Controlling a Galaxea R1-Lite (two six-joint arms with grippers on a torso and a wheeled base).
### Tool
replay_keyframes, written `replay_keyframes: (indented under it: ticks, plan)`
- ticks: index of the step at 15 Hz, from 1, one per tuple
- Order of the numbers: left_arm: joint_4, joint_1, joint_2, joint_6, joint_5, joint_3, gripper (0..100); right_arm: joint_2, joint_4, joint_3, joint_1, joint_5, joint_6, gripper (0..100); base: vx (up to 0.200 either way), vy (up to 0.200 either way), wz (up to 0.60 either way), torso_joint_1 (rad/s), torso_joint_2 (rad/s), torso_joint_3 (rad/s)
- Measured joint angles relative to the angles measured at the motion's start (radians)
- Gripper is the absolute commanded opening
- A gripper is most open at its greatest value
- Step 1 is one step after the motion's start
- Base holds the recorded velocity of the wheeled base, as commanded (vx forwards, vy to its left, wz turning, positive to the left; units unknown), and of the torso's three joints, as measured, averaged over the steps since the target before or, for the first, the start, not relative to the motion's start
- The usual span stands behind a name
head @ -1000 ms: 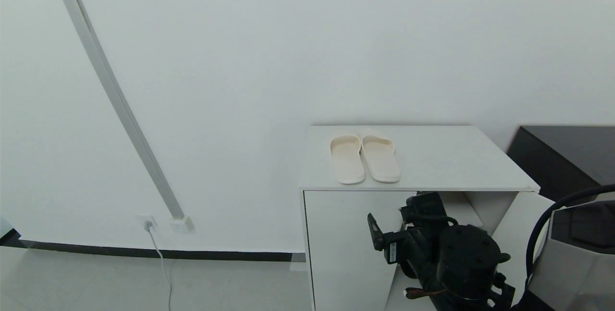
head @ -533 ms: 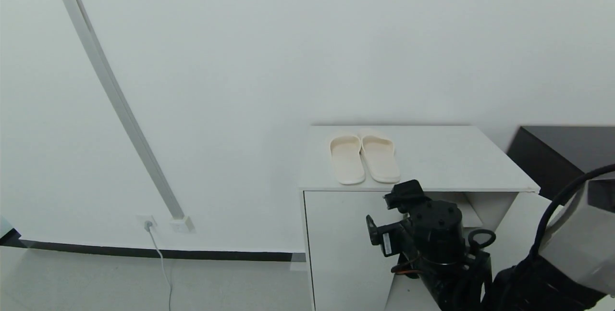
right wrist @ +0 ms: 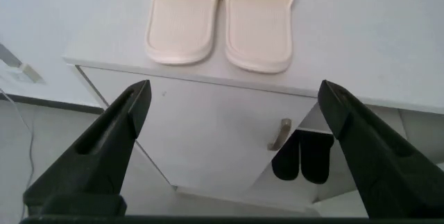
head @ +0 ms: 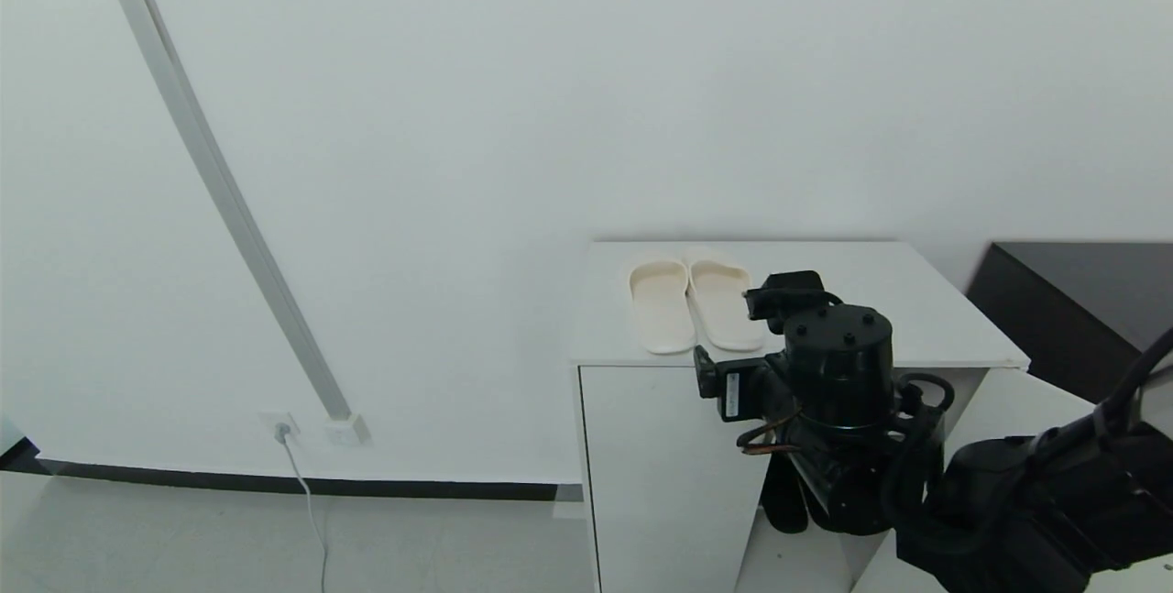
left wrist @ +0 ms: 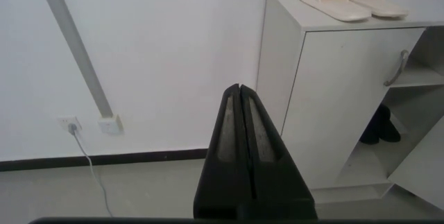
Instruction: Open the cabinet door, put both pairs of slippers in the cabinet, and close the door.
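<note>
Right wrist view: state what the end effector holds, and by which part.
Nothing is held. The right end effector is open and empty, clear of the cream slippers on the cabinet.

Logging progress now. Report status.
Right gripper open, hovering before cabinet top. Left gripper shut, off to the side. Cream slippers on top; black slippers inside, door open. Nothing in the way.

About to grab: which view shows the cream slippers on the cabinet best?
Right wrist view: the cream slippers lie close, seen from above. Head view shows them smaller, beside the right arm; left wrist view, far and low-angle.
</note>
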State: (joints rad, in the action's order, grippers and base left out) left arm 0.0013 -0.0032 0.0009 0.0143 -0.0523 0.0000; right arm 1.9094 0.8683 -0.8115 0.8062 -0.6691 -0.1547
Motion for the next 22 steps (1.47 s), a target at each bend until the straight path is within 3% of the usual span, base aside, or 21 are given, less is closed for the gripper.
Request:
replay_keyframes:
  ticks: [9,15,22]
  plan:
    - [0.0,0.001,0.001,-0.001,0.001,0.0,0,0.051,0.071,0.019,-0.001,0.007,-0.009,100,0.2,0.0,0.0,0.006,0.0,0.002]
    - [0.0,0.0,0.001,-0.005,0.003,0.0,0,0.121,0.036,-0.053,-0.02,0.075,-0.041,100,0.0,0.0,0.0,0.0,0.0,0.0]
    - [0.0,0.0,0.001,-0.005,0.003,0.0,0,0.224,-0.008,-0.197,-0.064,0.08,-0.041,100,0.0,0.0,0.0,0.0,0.0,0.0]
